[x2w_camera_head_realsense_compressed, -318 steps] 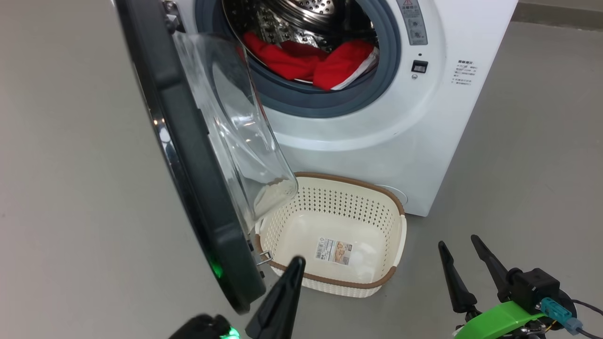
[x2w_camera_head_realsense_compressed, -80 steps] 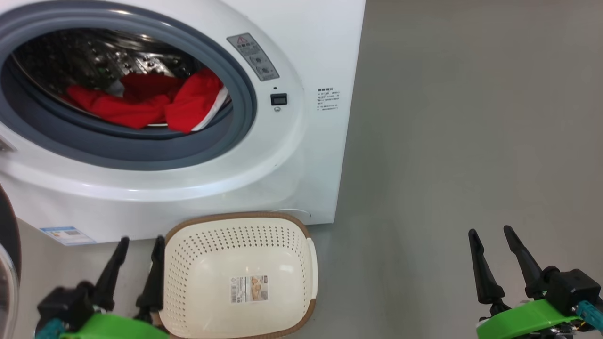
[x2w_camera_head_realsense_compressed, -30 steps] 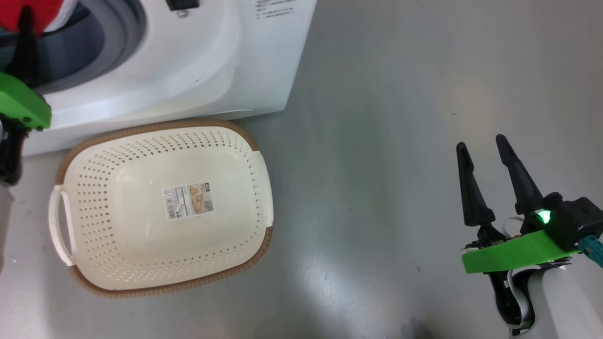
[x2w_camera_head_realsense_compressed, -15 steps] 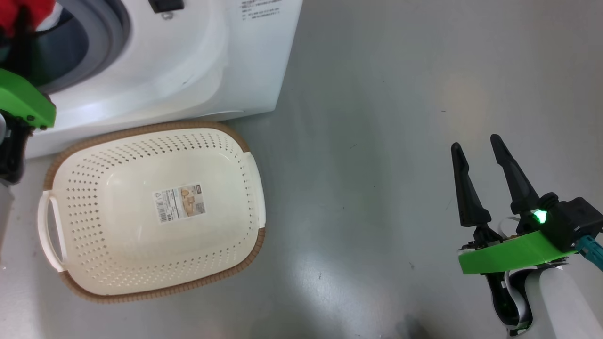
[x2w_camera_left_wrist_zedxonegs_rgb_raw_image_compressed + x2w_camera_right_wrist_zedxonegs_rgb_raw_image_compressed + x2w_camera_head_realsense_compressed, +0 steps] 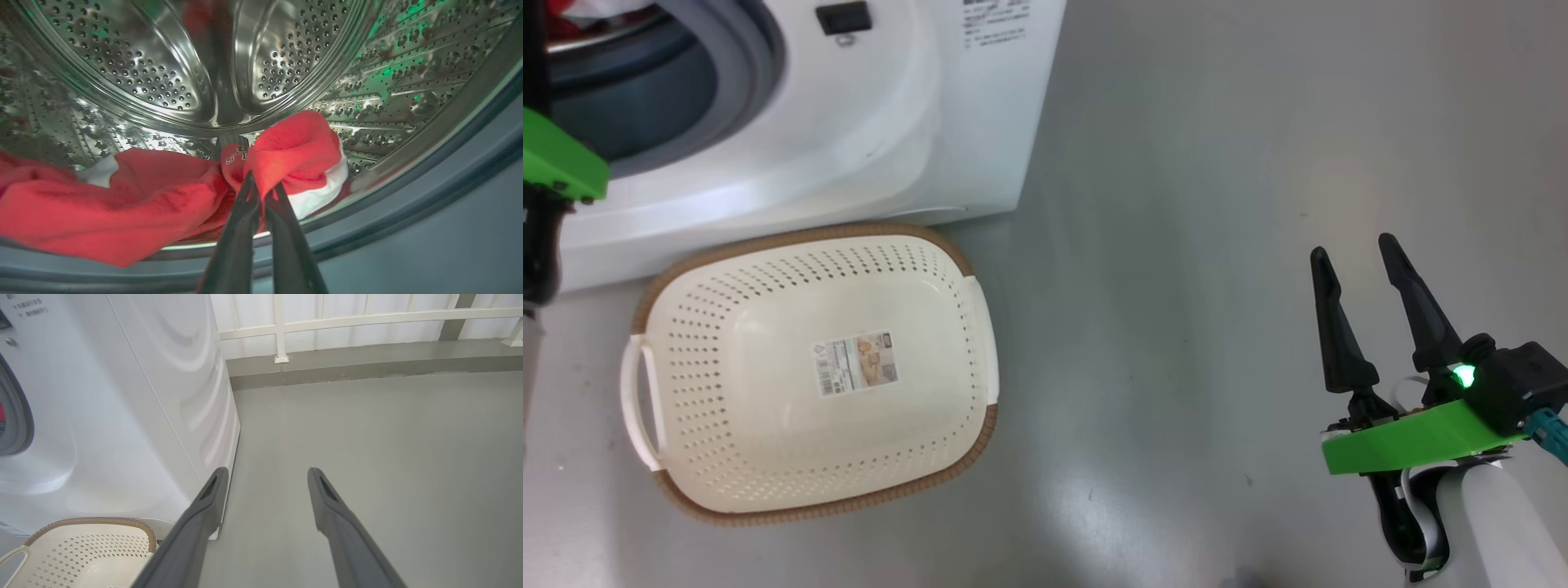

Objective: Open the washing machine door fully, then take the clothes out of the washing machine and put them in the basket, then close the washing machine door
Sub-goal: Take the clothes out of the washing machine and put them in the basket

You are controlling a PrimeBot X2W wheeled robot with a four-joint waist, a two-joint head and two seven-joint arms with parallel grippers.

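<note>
Bottom centre, left wrist view: left gripper point(image 5: 263, 181) pinched tight on red clothes point(image 5: 122, 204) in drum point(image 5: 143, 73). Head view: right gripper point(image 5: 1353, 247) lower right, spread wide, empty; basket point(image 5: 800, 239) lower left below washing machine point(image 5: 915, 122). Right wrist view adds railing point(image 5: 347, 318).

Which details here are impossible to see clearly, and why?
- Left wrist view: the number of clothes; folds overlap, the left edge cuts them.
- Left wrist view: how much cloth the left hand pinches; the hand covers it.
- Head view: print on the sticker in the basket; too small.
</note>
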